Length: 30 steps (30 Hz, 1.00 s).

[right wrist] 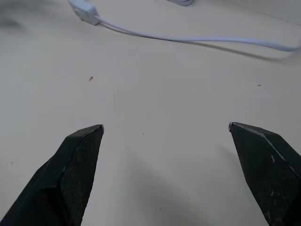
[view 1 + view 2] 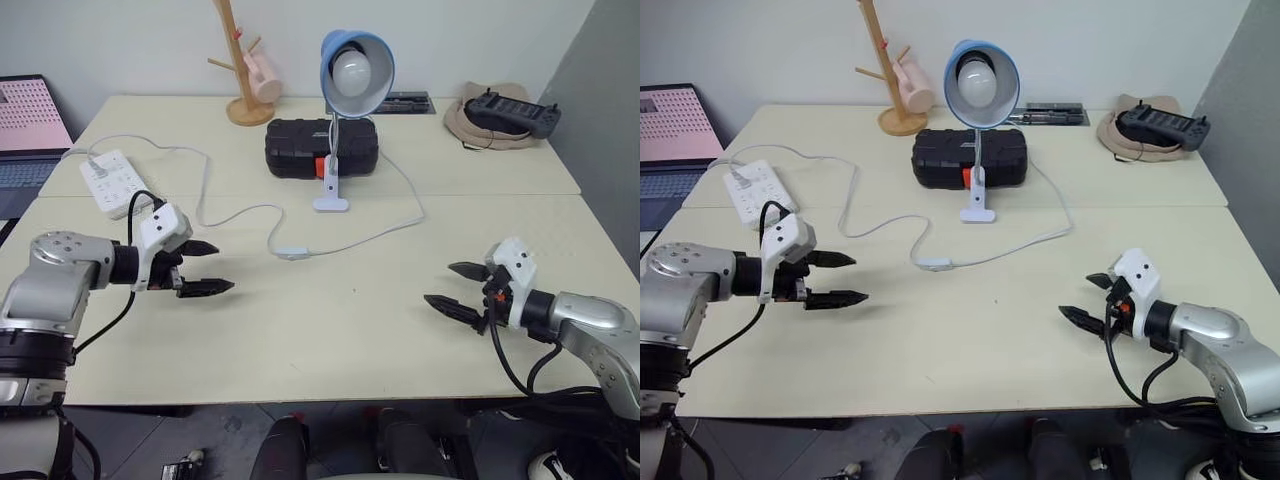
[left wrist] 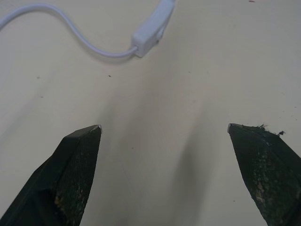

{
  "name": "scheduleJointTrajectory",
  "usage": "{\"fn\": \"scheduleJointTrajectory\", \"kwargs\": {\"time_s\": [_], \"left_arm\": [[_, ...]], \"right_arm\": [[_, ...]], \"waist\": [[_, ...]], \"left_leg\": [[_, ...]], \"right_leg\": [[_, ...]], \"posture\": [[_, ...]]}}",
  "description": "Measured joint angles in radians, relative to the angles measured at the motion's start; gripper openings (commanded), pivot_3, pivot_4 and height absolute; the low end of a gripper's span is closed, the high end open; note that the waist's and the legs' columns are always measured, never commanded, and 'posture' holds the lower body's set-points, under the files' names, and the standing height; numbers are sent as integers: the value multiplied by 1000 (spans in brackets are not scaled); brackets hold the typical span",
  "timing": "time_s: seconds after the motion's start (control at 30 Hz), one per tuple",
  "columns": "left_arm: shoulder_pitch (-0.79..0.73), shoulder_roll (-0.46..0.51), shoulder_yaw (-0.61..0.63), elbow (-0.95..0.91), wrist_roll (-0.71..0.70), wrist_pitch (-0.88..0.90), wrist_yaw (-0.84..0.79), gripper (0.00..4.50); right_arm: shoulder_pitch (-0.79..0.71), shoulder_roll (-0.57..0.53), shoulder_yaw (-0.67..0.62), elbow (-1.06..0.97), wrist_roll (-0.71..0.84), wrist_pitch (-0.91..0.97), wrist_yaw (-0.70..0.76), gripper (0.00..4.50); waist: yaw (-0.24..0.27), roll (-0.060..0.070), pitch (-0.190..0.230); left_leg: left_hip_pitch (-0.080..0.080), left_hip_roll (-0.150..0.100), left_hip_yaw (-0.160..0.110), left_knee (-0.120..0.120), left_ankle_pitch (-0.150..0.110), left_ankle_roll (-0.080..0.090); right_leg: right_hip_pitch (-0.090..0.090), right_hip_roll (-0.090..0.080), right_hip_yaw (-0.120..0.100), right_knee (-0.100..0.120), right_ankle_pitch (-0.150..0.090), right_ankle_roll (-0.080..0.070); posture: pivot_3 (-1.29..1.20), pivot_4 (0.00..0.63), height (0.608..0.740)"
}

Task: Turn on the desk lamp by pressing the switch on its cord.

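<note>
While the lamp [image 2: 356, 66] is standing unlit toward the bench's [image 2: 350, 330] far edge, nothing of the task is looking done yet. The switch [image 2: 292, 253] is lying untouched mid-bench on the cord [image 2: 385, 231], which is looping back to the lamp's base. The left tool [image 2: 208, 267] is hovering wide and empty near the left edge, closer to the switch; the right tool [image 2: 458, 290] is hovering wide and empty near the right edge. Reaching and pressing the switch are both remaining.
</note>
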<state>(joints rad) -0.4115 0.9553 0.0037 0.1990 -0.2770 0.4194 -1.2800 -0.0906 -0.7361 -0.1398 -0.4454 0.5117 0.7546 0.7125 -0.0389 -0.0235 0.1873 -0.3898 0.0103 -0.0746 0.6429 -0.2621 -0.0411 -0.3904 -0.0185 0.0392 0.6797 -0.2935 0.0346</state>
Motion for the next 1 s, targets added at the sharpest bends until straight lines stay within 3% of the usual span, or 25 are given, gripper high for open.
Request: {"fn": "scheduleJointTrajectory", "kwargs": {"time_s": [0.23,0.43,0.7,0.83,1.0], "left_arm": [[-18,-23,-2,5,17,-30,35,4500],[-212,-105,-106,194,102,-173,-13,4500],[-561,-323,-243,687,262,-474,-85,4500],[-656,-365,-277,895,348,-608,-85,4500],[-686,-363,-282,994,399,-671,-107,4500]], "right_arm": [[2,4,1,1,3,-5,0,4469],[-16,16,35,-6,26,4,18,4469],[-58,69,86,-21,46,26,5,4469],[-13,71,81,-94,62,51,-25,4469],[5,71,69,-133,83,76,-47,4469]], "waist": [[8,0,0],[16,0,0],[7,0,0],[5,0,0],[7,-1,0]], "left_leg": [[0,-1,-1,2,0,0],[-1,-3,-1,3,0,0],[-5,-11,-3,4,0,0],[-6,-12,-4,4,0,0],[-6,-12,-5,4,0,0]], "right_leg": [[1,0,-1,0,0,0],[2,0,-3,0,0,1],[-2,-1,-3,1,1,1],[-2,-1,-3,2,1,1],[-2,-1,-5,2,1,1]], "posture": [[0,150,740],[0,150,740],[0,150,740],[0,150,740],[0,150,740]]}}
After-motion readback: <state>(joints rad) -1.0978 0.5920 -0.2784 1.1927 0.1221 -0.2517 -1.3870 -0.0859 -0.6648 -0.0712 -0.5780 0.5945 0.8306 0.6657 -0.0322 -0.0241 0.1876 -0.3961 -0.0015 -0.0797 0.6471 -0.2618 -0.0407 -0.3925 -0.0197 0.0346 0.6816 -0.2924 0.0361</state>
